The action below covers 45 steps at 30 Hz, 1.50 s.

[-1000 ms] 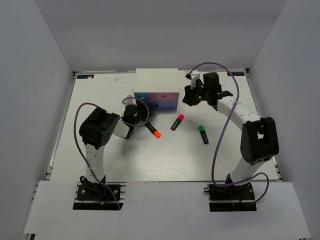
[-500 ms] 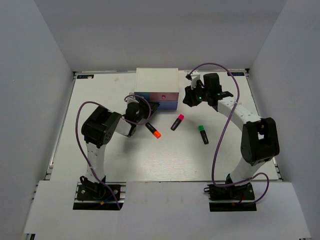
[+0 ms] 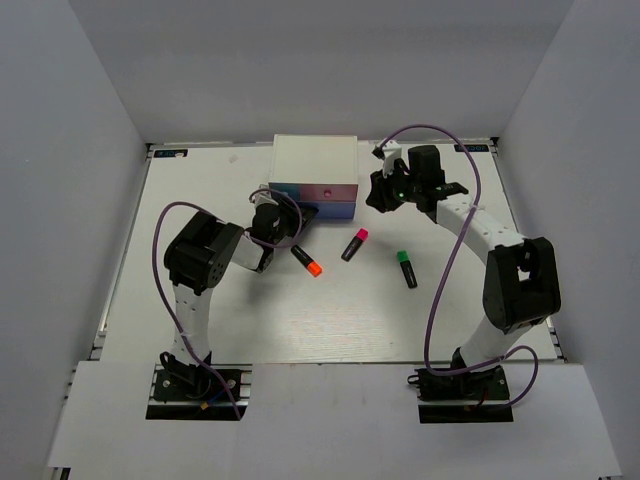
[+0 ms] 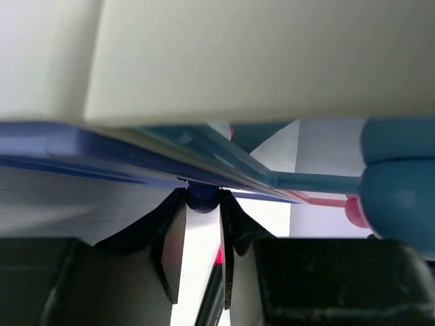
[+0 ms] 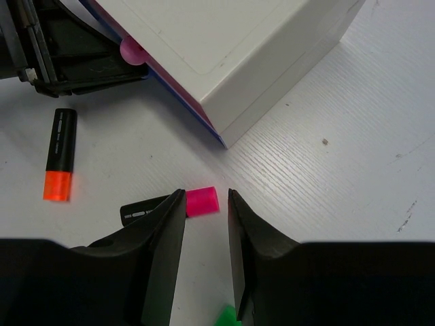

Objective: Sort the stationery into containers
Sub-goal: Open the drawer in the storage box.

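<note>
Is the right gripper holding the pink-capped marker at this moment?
No, the pink-capped marker lies on the table in the top view, well apart from the right gripper, whose jaws stand open and empty.

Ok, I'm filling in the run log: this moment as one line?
left tool: shut on blue drawer knob | right tool: open, empty | orange marker, pink marker, green marker: loose on table

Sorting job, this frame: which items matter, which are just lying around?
Job: orange-capped marker, pink-capped marker, green-capped marker, white drawer cabinet, blue drawer knob between the left fingers.
Lying about: purple cables, arm base plates, table.
</note>
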Tool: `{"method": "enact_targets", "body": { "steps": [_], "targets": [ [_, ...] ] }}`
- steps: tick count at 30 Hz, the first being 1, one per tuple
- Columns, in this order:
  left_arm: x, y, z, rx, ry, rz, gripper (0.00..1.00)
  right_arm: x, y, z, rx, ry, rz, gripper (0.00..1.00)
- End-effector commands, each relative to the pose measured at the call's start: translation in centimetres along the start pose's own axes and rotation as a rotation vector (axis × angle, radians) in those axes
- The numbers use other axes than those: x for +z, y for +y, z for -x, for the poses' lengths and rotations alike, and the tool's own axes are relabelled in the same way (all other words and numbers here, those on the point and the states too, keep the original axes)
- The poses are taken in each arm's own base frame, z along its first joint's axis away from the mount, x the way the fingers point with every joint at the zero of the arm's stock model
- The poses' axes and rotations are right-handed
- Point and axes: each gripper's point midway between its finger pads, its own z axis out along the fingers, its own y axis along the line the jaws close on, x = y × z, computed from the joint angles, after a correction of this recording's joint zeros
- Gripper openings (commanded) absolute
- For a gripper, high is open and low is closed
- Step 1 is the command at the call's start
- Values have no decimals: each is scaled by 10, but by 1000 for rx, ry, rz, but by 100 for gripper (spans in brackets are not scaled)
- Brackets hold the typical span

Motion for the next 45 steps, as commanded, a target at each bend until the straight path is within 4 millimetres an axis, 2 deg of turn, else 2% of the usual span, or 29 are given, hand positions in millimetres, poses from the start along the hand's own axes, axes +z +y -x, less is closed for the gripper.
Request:
{"method": "enact_targets", "body": {
  "steps": [1,4,7,8,9,15,17,19,27,32,34,35,37,38,39,40,41,43,45],
  "targets": [
    [0,-10,-5,10,26,-35,30,-12,1,13,-11,-37,-14,38],
    [-7,-2,-9,8,33,-18,28,-12,0,12,-8,-37,-13,39],
    [-16,0,-17,10,53,-16,27,-12,2,14,-9,-40,-8,41],
    [-17,-6,-15,11,49,-27,27,-12,2,14,-10,-41,-7,42],
    [-20,0,-18,10,54,-13,27,-12,2,14,-9,-40,-8,42],
    [-32,3,-31,21,89,-1,27,-13,4,17,-11,-47,3,42],
    [-35,-5,-30,32,93,-18,27,-15,5,18,-13,-51,6,42],
    [-41,3,-33,29,101,4,27,-17,6,18,-20,-50,7,42],
    [-68,7,-47,41,140,27,26,-21,11,16,-31,-49,19,42],
    [-75,12,-55,41,167,43,26,-24,14,14,-42,-47,24,42],
    [-75,12,-57,40,178,48,34,-27,16,15,-48,-51,29,44],
    [-72,9,-56,40,178,47,48,-28,17,15,-55,-51,35,45],
    [-68,9,-55,49,184,61,63,-31,19,14,-69,-52,40,47],
    [-67,4,-54,59,183,55,74,-31,21,10,-69,-43,51,49],
    [-67,7,-54,58,186,64,78,-33,22,10,-95,-47,54,51],
    [-65,0,-52,68,182,51,78,-35,23,10,-103,-48,59,51],
    [-64,-1,-51,77,184,54,83,-35,25,6,-106,-41,70,53],
    [-66,-10,-46,88,169,42,86,-39,27,5,-153,-44,79,54],
    [-67,-15,-42,100,157,35,86,-40,34,-5,-209,-29,119,56]
  ]
}}
